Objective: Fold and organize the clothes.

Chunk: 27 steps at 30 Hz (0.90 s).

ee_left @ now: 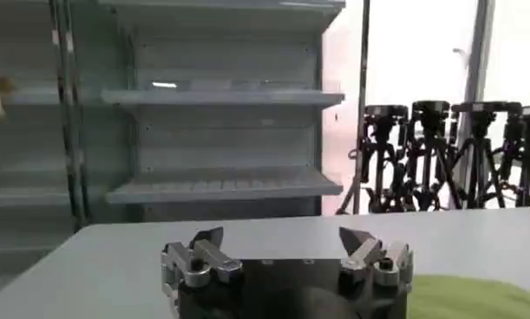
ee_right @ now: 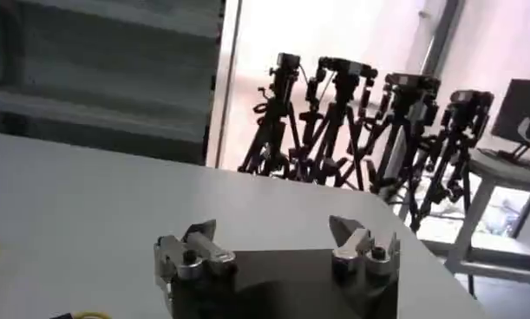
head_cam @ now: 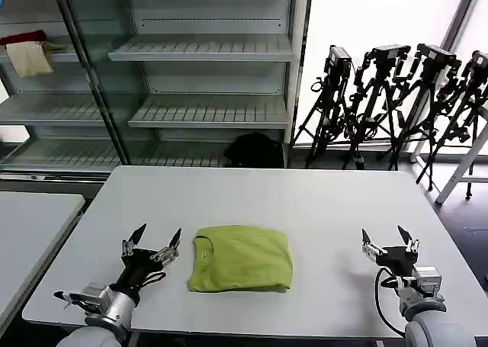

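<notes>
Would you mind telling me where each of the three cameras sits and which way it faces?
Head view: on the robot's head, looking forward and down at the table; shows the folded t-shirt, the left gripper and right gripper, both open.
Left wrist view: on the left wrist, facing across the table toward the shelves; shows the open left gripper and the t-shirt's edge.
Right wrist view: on the right wrist, facing the tripods; shows the open right gripper.
Shared: all three show the tripods.
</notes>
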Available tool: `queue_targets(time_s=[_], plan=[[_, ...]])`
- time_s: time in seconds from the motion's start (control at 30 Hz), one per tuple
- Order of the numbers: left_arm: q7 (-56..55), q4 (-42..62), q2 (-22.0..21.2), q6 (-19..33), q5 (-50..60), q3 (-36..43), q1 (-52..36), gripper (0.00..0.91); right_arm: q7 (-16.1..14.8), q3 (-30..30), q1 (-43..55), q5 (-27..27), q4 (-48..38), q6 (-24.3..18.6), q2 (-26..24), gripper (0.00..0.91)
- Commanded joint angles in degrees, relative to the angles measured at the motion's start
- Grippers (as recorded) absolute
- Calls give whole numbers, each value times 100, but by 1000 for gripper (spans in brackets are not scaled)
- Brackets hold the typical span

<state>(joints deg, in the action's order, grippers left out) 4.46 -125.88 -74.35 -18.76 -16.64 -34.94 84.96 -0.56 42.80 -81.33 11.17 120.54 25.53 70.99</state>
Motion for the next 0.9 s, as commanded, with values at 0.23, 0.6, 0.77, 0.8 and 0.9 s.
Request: queue_targets(time_s=[0.23,0.6,0.77,0.8,0.9], plan=[[180,477,279,522,-217,-1023,-245,907,-163,150,-28,-174,-22,-112,-36,907],[261,608,978,497,-1607,-2205,90,907,-215,109,-65,-127,-12,-371,-14,907],[241,468,882,460,-1600,-2096,79,907,-117,66,-57,-156,34,-490,34,907],[243,465,864,462,-1558,-2068,81,907,-105,71,-60,-151,34,-497,38,907],[233,479,828,460,-1525,-2001,94,907,-62,103,-86,-124,24,-522,36,907]])
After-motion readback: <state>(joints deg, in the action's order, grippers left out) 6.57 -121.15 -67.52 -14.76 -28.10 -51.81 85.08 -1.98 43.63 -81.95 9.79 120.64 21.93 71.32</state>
